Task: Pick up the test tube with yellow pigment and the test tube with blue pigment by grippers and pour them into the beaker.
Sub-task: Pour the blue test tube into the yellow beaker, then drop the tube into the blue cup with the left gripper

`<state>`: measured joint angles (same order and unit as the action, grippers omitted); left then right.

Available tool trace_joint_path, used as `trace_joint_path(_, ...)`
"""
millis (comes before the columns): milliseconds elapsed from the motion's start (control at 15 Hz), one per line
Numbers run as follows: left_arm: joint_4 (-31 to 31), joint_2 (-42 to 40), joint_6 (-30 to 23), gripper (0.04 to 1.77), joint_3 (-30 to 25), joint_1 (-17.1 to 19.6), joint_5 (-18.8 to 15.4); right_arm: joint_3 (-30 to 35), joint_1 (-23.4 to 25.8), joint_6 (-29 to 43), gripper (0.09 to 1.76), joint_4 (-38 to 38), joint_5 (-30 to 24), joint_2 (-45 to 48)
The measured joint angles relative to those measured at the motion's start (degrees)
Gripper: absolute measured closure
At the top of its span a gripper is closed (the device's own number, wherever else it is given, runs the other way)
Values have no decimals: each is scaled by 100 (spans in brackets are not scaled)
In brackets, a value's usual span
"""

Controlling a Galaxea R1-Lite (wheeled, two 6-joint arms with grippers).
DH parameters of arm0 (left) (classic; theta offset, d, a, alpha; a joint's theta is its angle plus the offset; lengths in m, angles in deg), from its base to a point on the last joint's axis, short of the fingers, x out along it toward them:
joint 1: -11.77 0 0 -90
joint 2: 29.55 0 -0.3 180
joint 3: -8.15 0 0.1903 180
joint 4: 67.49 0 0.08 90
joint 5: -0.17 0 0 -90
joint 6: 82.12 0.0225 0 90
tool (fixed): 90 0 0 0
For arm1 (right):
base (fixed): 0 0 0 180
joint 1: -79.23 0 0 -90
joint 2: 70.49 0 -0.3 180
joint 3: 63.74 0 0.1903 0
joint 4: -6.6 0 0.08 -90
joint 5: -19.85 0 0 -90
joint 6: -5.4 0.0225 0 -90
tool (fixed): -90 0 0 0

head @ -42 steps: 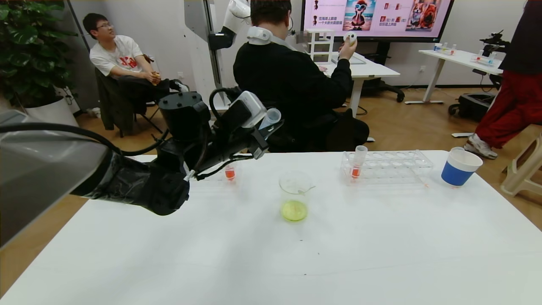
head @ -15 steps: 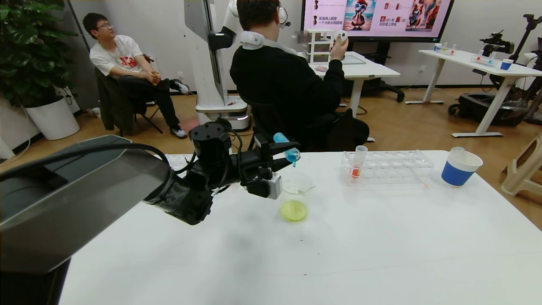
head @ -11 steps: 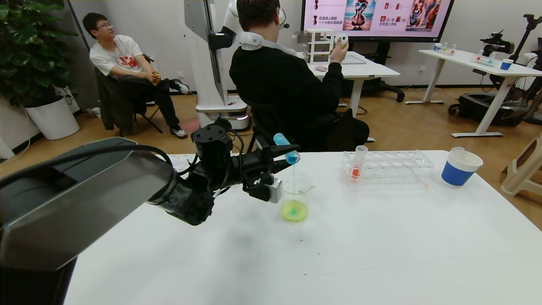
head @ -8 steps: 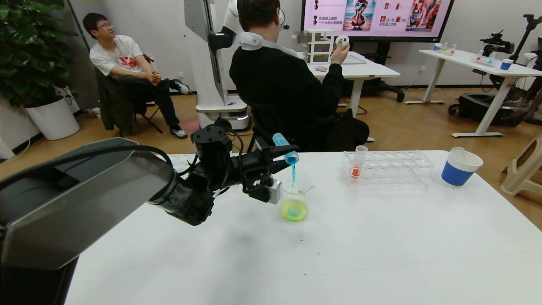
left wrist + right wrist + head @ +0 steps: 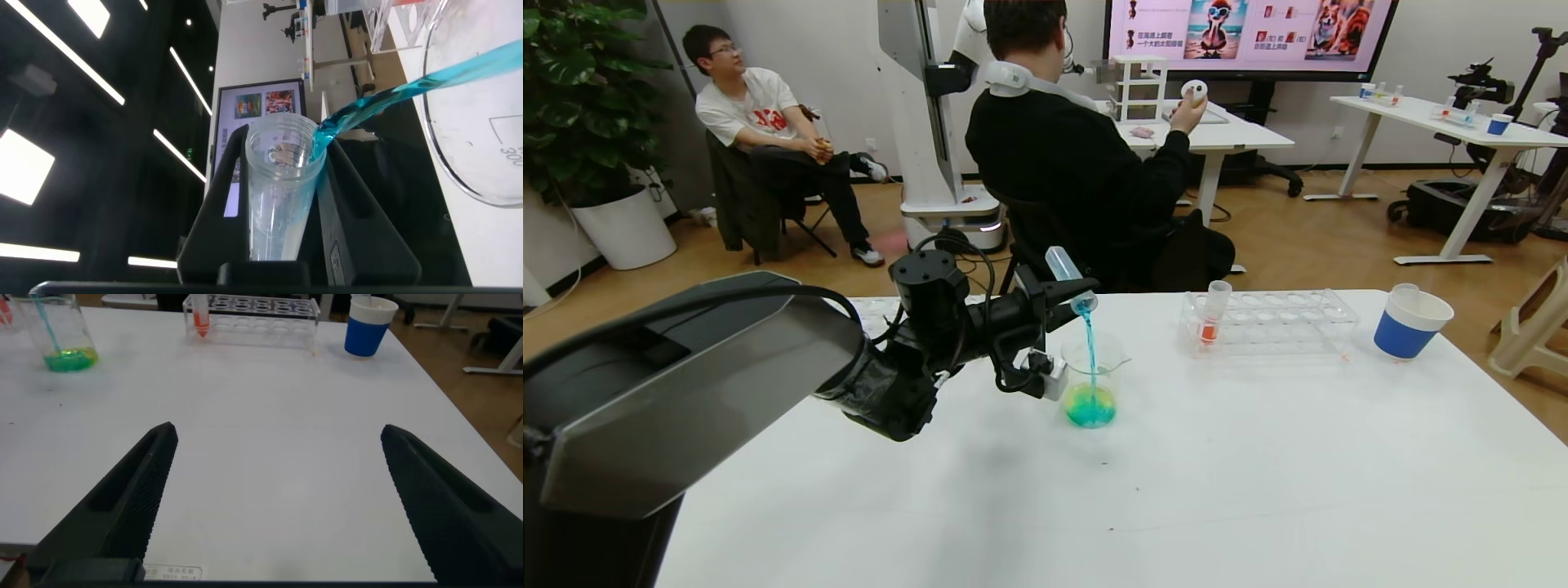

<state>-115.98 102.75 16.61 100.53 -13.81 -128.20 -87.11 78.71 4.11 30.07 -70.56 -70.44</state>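
So the left arm is reaching in from the worktop's left edge toward the middle, forearm close to level, with the left end effector (image 5: 1068, 296) hanging above and just left of the beaker (image 5: 1092, 377). It's clamping the test tube with blue pigment (image 5: 1065, 273) between its fingers (image 5: 364, 229), and the tube is tipping well past level: long axis slanting, closed end up and toward the far left, open mouth down and right, over the beaker. A thin stream of blue liquid (image 5: 1089, 347) is running out of the mouth into the beaker, which is standing upright around the middle of the worktop, a bit toward the far edge, with blue-green liquid pooling at the bottom. The tube is looking nearly drained in the wrist view, though it's hard to be sure from that angle.

The right end effector (image 5: 276, 498) is sitting low over the near right part of the worktop with its fingers spread wide, gripping nothing.

Toward the far right there's a clear tube rack (image 5: 1270, 314) with an orange-red tube (image 5: 1211, 318) standing in it, and a blue-and-white paper cup (image 5: 1410, 321) near the far right corner.
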Motion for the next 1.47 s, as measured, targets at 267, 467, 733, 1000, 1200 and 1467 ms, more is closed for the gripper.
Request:
trace_joint_path(267,-22,20,595,131,-171,6,-99,0,0,0,11,0,0,0)
trace_joint_path(467,-66,41,653,131,-258,-9,-144,0,0,0,11,0,0,0)
trace_joint_path(733,-369,85,199,131,-272,-9,-77,0,1,0,11,0,0,0)
trace_joint_path(1000,-380,-74,-1156,131,-72,-50,358,0,0,0,11,0,0,0)
trace_joint_path(1200,-494,-311,-2979,131,-9,-160,1718,0,1,0,11,0,0,0)
trace_joint_path(1467,-458,-562,-5803,131,65,-571,4838,0,0,0,11,0,0,0)
